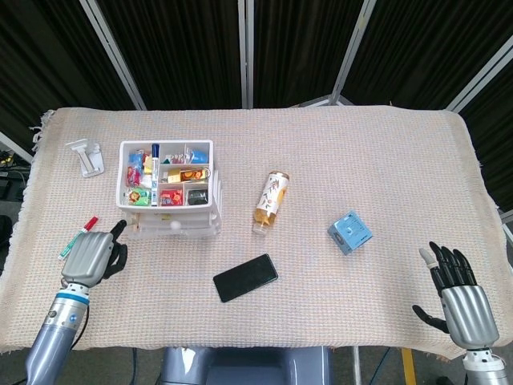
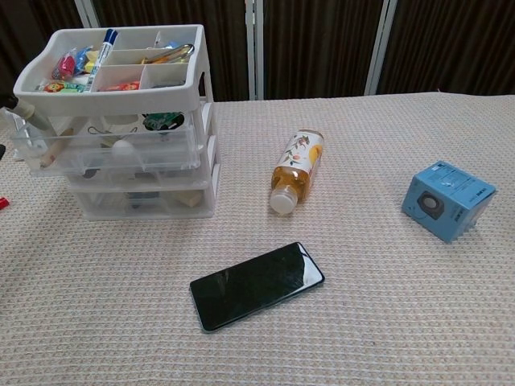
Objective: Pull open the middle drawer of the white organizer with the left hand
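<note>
The white organizer (image 1: 170, 186) stands left of centre, its top tray full of small items; in the chest view the organizer (image 2: 121, 112) is at the upper left. Its clear middle drawer (image 2: 113, 151), with a white knob, juts a little further forward than the bottom drawer (image 2: 143, 198). My left hand (image 1: 92, 257) hovers over the cloth by the organizer's front left corner, fingers curled, one finger stretched toward that corner. Whether it touches I cannot tell. My right hand (image 1: 454, 287) hovers at the front right edge, fingers spread, holding nothing.
A red-and-green marker (image 1: 78, 238) lies just left of my left hand. A black phone (image 1: 245, 277), a lying bottle (image 1: 271, 200) and a blue box (image 1: 349, 232) are spread across the middle. A white clip-like item (image 1: 86, 156) sits at the back left.
</note>
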Robot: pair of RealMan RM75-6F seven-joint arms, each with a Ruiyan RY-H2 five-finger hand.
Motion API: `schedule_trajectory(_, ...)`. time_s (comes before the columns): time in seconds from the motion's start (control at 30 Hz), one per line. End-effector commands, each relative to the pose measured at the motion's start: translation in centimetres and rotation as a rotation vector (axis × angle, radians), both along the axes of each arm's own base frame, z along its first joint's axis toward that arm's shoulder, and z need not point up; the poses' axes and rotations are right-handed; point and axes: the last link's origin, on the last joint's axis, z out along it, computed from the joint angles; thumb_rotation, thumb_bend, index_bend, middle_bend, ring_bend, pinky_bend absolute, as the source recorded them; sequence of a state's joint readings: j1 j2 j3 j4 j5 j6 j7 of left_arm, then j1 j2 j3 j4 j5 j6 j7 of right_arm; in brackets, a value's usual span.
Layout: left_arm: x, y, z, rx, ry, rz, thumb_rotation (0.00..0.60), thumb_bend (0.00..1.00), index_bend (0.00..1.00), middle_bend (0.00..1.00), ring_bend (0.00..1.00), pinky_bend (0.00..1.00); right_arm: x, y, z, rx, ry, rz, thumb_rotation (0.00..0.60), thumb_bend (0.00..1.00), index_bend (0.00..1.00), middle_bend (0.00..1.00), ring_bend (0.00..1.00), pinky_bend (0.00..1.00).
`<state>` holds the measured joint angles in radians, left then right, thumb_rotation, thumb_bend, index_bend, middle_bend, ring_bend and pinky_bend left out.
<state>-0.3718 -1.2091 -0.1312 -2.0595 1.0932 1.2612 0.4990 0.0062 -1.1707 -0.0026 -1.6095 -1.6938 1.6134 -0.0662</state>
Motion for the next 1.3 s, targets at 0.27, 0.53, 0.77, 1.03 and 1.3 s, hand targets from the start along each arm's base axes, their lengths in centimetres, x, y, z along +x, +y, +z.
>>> schedule_trajectory(0.27,0.8,0.7,-0.9,-0.036,-0.008,0.007,0.600,0.69,0.35,0.91,0.91,0.73,0.0,0.0,0.0,0.005,0.000,-0.001,0.600,0.00,0.00,0.00,0.00,0.00)
schedule_trajectory(0.53,1.2,-1.0,-0.4,-0.045,-0.032,-0.030,0.600,0.69,0.43,0.91,0.91,0.73,0.1,0.1,0.0,0.007,-0.007,0.003,0.600,0.00,0.00,0.00,0.00,0.00)
schedule_trajectory(0.77,1.3,-1.9,-0.6,-0.080,-0.024,-0.053,0.600,0.69,0.44,0.91,0.91,0.73,0.1,0.2,0.1,0.001,-0.007,0.005,0.600,0.00,0.00,0.00,0.00,0.00)
schedule_trajectory(1.03,1.4,-3.7,-0.8,-0.104,-0.016,-0.093,0.600,0.69,0.44,0.91,0.91,0.73,0.1,0.1,-0.1,0.005,0.001,0.002,0.600,0.00,0.00,0.00,0.00,0.00)
schedule_trajectory(1.3,1.5,-4.9,-0.4,-0.101,-0.021,-0.133,0.600,0.69,0.44,0.91,0.91,0.73,0.2,0.2,-0.3,0.007,0.008,0.004,0.600,0.00,0.00,0.00,0.00,0.00)
